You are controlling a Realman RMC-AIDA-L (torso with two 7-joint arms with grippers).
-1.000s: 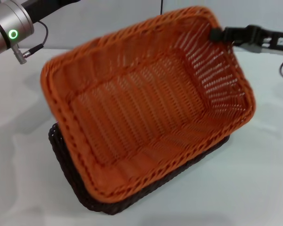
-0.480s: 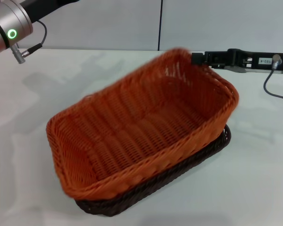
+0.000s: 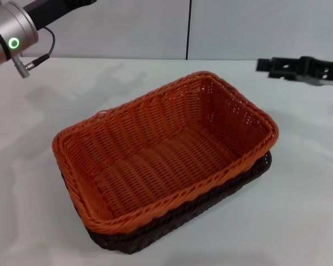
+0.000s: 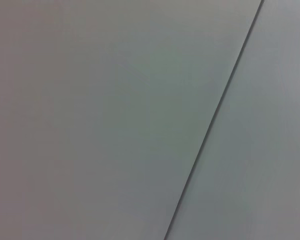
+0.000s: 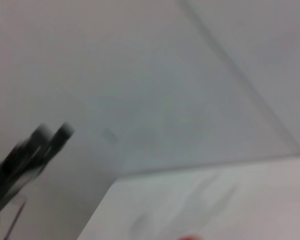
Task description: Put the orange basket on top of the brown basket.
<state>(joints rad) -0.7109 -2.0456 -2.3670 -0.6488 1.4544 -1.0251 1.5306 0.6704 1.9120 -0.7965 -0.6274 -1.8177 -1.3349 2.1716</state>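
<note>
From my head camera I see the left arm (image 3: 11,36) raised over the table's (image 3: 39,127) far left corner, its gripper out of sight. At the table's middle, running toward the near edge, the orange basket (image 3: 164,158) sits nested level inside the brown basket (image 3: 172,221), whose dark rim shows along the near and right sides. The right gripper (image 3: 265,65) hangs by the far right edge, clear of both baskets; I cannot tell how its fingers stand.
</note>
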